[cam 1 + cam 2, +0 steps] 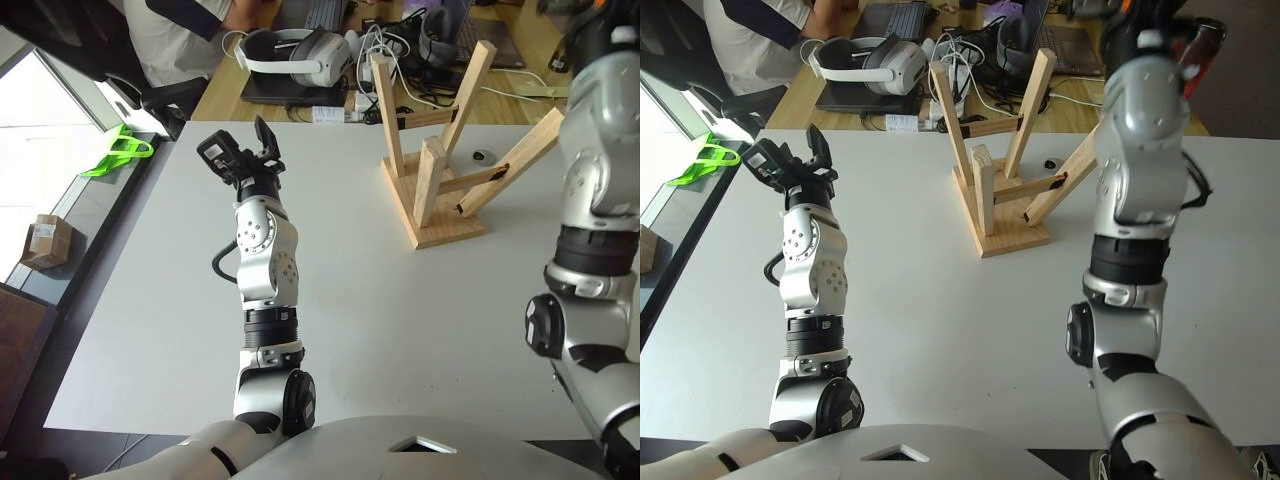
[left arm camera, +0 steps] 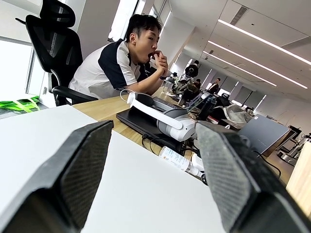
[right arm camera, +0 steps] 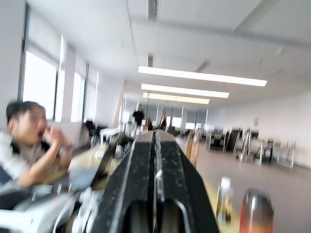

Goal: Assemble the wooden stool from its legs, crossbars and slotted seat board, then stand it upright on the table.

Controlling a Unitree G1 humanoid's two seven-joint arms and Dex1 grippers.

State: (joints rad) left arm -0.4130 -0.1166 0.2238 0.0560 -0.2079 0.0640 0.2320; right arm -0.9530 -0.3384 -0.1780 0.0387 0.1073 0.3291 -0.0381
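Note:
The wooden stool [image 1: 432, 170] rests upside down at the far right of the white table [image 1: 180, 300]. Its seat board [image 1: 450, 233] lies on the table and its legs [image 1: 388, 110] point up, joined by crossbars [image 1: 470, 180]. My left gripper [image 1: 252, 148] is raised above the table's far left part, well left of the stool, open and empty; its dark fingers [image 2: 82, 165] stand wide apart. My right gripper [image 3: 155, 135] is held high in the air, facing the room, with its fingers pressed together on nothing. The right arm [image 1: 1135, 180] rises just right of the stool.
A wooden desk behind the table carries a white headset [image 1: 300, 55], a laptop and tangled cables [image 1: 385, 45]. A small dark object [image 1: 483, 154] lies on the table behind the stool. Past the table's left edge are a green item [image 1: 118, 152] and a cardboard box [image 1: 45, 240].

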